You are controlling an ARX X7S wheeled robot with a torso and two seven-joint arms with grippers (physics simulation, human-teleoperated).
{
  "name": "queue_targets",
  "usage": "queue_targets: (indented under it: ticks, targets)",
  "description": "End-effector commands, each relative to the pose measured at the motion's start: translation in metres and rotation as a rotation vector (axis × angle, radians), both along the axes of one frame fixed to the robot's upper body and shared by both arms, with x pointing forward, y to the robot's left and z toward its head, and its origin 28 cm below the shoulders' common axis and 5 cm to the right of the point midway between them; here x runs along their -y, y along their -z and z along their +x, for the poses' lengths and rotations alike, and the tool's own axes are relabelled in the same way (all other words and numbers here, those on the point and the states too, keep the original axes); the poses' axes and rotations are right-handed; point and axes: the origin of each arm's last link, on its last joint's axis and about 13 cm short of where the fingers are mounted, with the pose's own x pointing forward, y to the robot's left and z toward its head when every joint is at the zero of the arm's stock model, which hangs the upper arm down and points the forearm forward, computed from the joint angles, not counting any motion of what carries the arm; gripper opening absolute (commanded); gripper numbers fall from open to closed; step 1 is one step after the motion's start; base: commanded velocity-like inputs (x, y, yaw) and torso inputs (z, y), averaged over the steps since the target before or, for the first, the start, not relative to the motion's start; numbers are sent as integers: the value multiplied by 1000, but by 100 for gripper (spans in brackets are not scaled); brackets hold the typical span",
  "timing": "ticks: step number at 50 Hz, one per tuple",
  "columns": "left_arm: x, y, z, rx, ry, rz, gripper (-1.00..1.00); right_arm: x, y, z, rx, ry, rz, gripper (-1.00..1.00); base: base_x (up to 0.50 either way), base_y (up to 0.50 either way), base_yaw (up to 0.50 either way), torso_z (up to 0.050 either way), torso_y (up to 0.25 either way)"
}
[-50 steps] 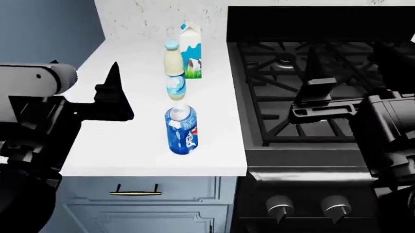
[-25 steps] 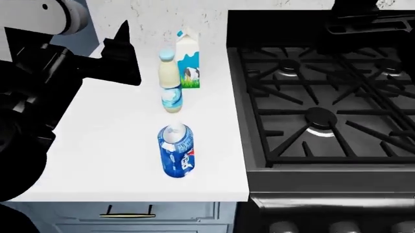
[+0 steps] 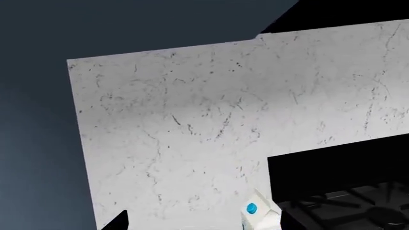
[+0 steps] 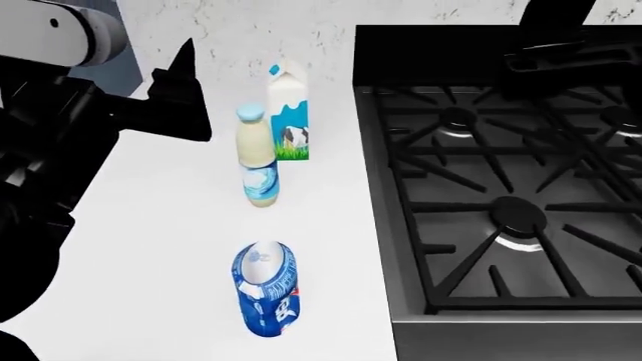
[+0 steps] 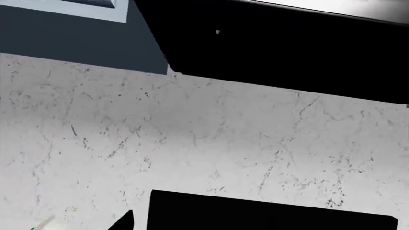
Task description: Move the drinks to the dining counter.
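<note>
Three drinks stand on a white countertop (image 4: 150, 241) left of a stove. The blue soda can (image 4: 266, 297) with a silver top is nearest. Behind it stands the cream bottle (image 4: 257, 156) with a light-blue cap, then the milk carton (image 4: 288, 113) with a cow picture. The carton's top (image 3: 261, 216) also shows in the left wrist view. My left gripper (image 4: 183, 94) hangs dark above the countertop, left of the bottle and apart from it. My right gripper (image 4: 560, 37) is over the stove's back. Whether either is open or shut does not show. The dining counter is out of view.
A black gas stove (image 4: 501, 188) with grates fills the right side, flush with the countertop. A marbled white backsplash (image 4: 251, 26) rises behind the drinks, with a blue-grey wall (image 3: 38, 120) to its left. My left arm (image 4: 40, 150) covers the countertop's left part.
Both arms have risen, the left from counter level, the right from over the stove grates to the stove's back. The head view has moved closer and shows more of the backsplash. The drinks stand where they were.
</note>
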Motion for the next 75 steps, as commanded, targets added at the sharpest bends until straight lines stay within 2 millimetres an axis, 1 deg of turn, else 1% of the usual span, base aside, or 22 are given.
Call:
queue_targets:
  ticks: [1,9,11,12,13,14,15,18,20,23,26,27,31,32,35,40,51,54,55,62,68,75]
  targets:
    - [-2,0,-3,5,-4,-2,100,1,1,-2,-5,24,-31,100,203,477,0,0,0]
    - [1,3,-3,-33,38,16,100,2,2,-3,-31,6,-6,100,143,229,0,0,1]
    - [2,5,-1,-100,13,69,100,1,4,-2,-53,9,-15,100,0,0,0,0,0]
    - [3,7,-1,-132,11,108,100,1,3,-2,-77,-29,23,100,0,0,0,0,0]
    - [5,11,-2,-177,84,131,100,1,4,0,-91,-13,5,100,0,0,0,0,0]
    - [6,11,-3,-177,76,151,100,1,4,0,-98,3,-11,100,0,0,0,0,0]
    - [6,16,-2,-293,106,187,100,0,4,1,-115,-26,14,100,0,0,0,0,0]
    - [6,15,-6,-317,179,200,100,-4,5,1,-163,-53,-11,100,0,0,0,0,0]
    - [6,18,-8,-334,231,257,100,-5,5,1,-183,-82,-19,100,0,0,0,0,0]
    - [3,22,-8,-372,264,353,100,-7,6,2,-227,-100,-10,100,0,0,0,0,0]
    - [-4,26,-5,-417,267,403,100,-7,5,2,-230,-108,-6,100,0,0,0,0,0]
    - [-8,26,-6,-413,303,401,100,-7,6,3,-231,-103,-6,100,0,0,0,0,0]
    - [-21,30,-8,-402,354,381,100,-7,8,3,-236,-102,-17,100,0,0,0,0,0]
    - [-22,30,-9,-389,368,362,100,-7,8,3,-237,-103,-16,100,0,0,0,0,0]
    - [-22,31,-20,-376,436,423,100,-7,8,3,-243,-106,-22,100,0,0,0,0,0]
    - [-22,28,-32,-331,544,447,100,-7,9,2,-241,-100,-33,100,0,0,0,0,0]
    - [-33,22,-41,-274,634,390,100,-6,13,3,-253,-95,-41,100,0,0,0,0,0]
    - [-33,23,-45,-270,677,380,100,-7,14,4,-258,-99,-50,100,0,0,0,0,0]
    - [-32,24,-48,-269,718,393,100,-8,13,4,-259,-101,-54,100,0,0,0,0,0]
    - [-30,27,-52,-278,761,401,100,-8,16,5,-272,-92,-66,100,0,0,0,0,0]
    - [-26,26,-60,-251,823,424,100,-7,18,5,-278,-87,-70,100,0,0,0,0,0]
    - [-22,29,-61,-267,852,455,100,-7,17,5,-277,-84,-73,100,0,0,0,0,0]
